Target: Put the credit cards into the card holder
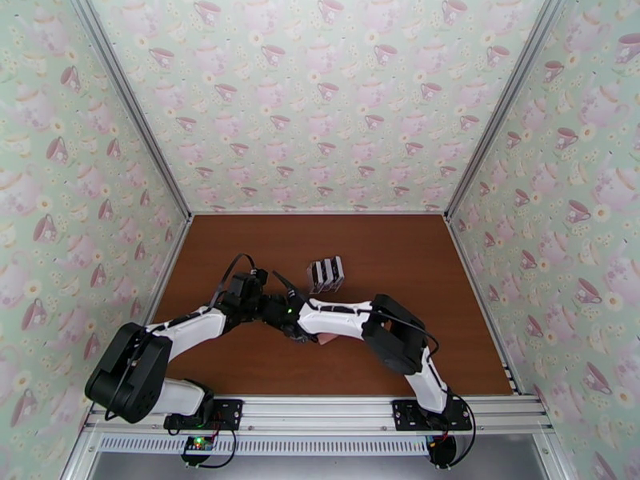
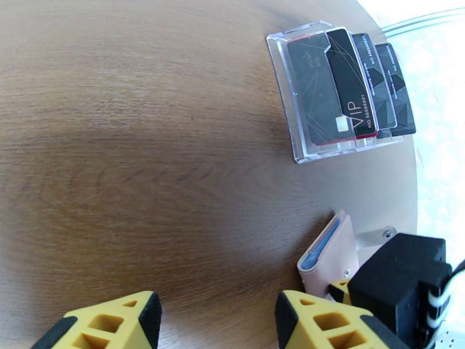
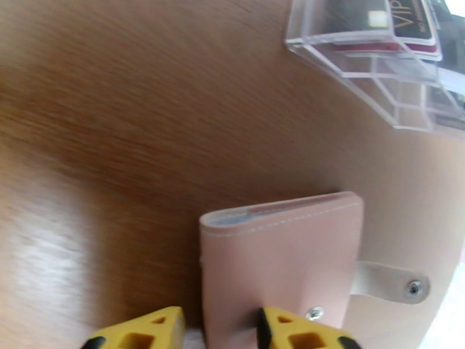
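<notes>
The credit cards [image 2: 343, 88] all stand in the clear rack [image 2: 290, 111], so the task is barely begun. The pink card holder [image 3: 279, 257] lies shut on the table [image 2: 145, 141], its edge between the right hand's [image 3: 221, 327] parted, unclosed fingers. The left hand [image 2: 218, 312] hovers wide open and empty.

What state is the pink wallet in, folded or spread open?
Folded but unsnapped: the wallet shows its pink cover closed over the blue-grey inside, and its snap tab sticks out loose.
</notes>
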You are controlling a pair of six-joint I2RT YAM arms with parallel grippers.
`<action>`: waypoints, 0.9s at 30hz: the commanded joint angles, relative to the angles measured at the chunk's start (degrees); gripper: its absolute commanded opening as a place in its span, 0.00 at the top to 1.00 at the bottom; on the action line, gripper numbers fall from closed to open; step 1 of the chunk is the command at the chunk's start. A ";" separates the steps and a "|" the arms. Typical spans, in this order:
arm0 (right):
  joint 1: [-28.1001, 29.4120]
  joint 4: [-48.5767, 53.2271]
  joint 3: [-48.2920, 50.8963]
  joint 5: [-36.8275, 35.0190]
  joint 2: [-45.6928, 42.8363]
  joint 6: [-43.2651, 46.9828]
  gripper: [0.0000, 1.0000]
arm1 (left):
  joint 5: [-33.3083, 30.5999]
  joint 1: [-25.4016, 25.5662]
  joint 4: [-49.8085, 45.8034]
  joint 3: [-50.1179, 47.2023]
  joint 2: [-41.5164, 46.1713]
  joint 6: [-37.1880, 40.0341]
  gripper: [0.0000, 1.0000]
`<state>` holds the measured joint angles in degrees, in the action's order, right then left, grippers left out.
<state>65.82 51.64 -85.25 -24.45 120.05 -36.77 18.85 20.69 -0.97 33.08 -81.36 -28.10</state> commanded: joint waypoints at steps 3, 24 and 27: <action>0.54 -9.37 3.02 13.82 0.03 0.21 0.44 | 1.53 -0.29 0.71 -0.47 -0.20 -0.34 0.41; -3.09 -12.49 10.64 16.54 -18.22 1.24 0.24 | 1.69 4.25 -0.26 0.03 1.48 -0.73 0.38; -4.31 -12.15 12.51 15.25 -22.72 1.53 0.24 | 0.90 6.76 -2.09 0.74 2.21 -1.06 0.38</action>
<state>62.76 39.18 -74.35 -7.73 101.54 -36.32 19.68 25.93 -1.26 33.08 -80.88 -28.47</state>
